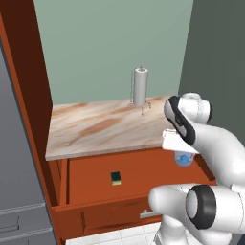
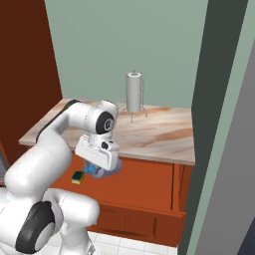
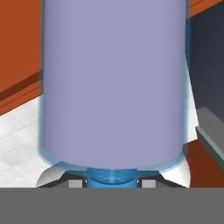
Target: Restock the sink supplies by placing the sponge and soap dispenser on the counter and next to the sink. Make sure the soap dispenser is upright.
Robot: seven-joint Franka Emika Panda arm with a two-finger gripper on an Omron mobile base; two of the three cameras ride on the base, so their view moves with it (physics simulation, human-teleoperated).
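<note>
The hand (image 2: 102, 169) grips the soap dispenser (image 2: 105, 170) at centre-left of the right base view, below the worktop (image 2: 159, 134) edge. The sponge (image 1: 116, 178) lies in the open drawer (image 1: 139, 174), lower centre; neither is placed yet

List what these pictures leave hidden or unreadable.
- Gripper fingers: the hand covers them in both base views; the soap dispenser blocks the hand view.
- Dispenser's full shape: mostly behind the hand.
- Sponge details: too small.
- Drawer interior: partly behind the arm.
</note>
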